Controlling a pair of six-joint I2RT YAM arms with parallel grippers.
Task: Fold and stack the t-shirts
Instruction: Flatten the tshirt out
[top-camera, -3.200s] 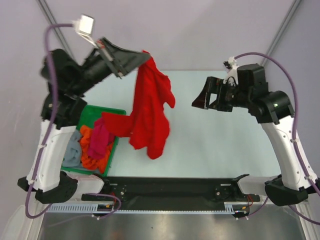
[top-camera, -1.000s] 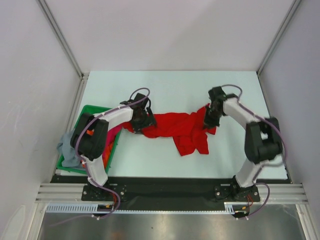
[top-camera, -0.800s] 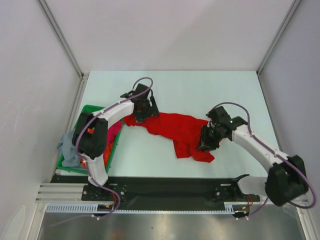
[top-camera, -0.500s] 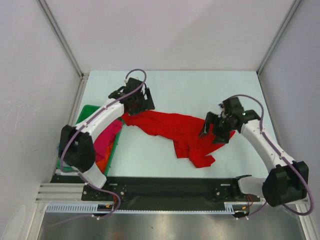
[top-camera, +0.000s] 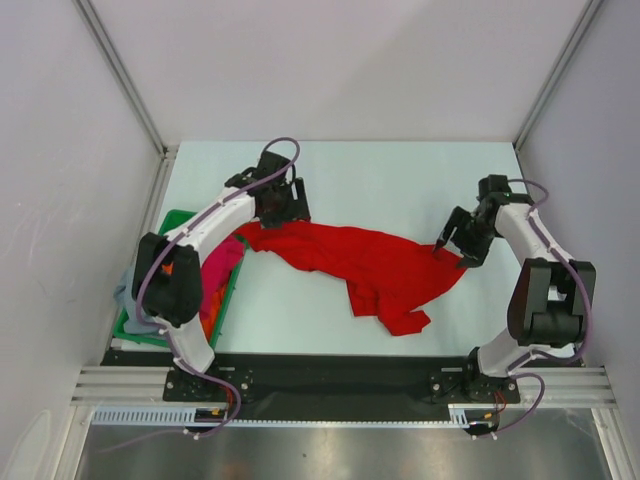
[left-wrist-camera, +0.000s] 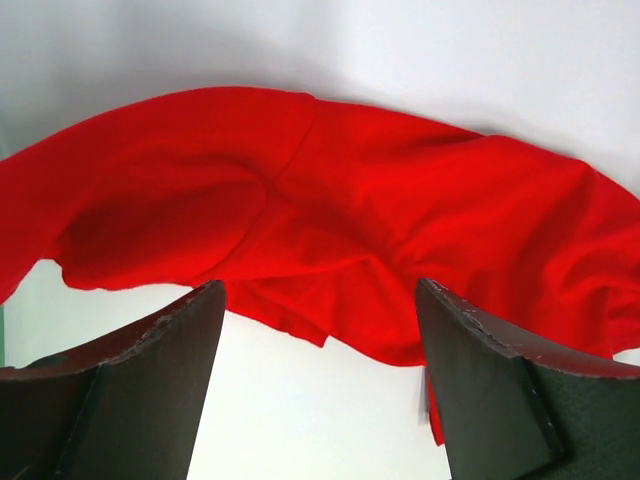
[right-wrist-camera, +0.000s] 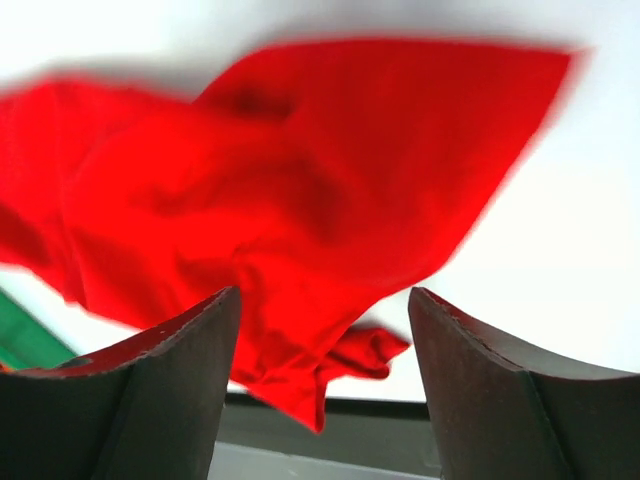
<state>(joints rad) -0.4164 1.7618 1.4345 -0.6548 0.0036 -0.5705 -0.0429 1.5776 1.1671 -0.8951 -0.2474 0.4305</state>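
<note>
A bright red t-shirt (top-camera: 360, 262) lies crumpled and stretched out across the middle of the table, with one lobe hanging toward the near edge. My left gripper (top-camera: 285, 208) is open just behind the shirt's left end. In the left wrist view, red cloth (left-wrist-camera: 330, 210) lies beyond the fingertips and bare table shows between them (left-wrist-camera: 320, 292). My right gripper (top-camera: 452, 245) is open at the shirt's right tip, and its wrist view shows the red shirt (right-wrist-camera: 300, 180) ahead of empty jaws (right-wrist-camera: 322, 296). Magenta (top-camera: 222, 262), orange (top-camera: 206, 322) and grey-blue (top-camera: 123, 298) t-shirts sit bunched at the left.
A green tray (top-camera: 226, 298) at the left edge holds the bunched shirts, partly hidden by my left arm. Metal frame posts (top-camera: 120, 75) and white walls enclose the table. A black rail (top-camera: 330, 375) runs along the near edge.
My left gripper was shut on the red shirt, lowered it to the table, then opened and let go. The right gripper came down to the shirt's right part.
</note>
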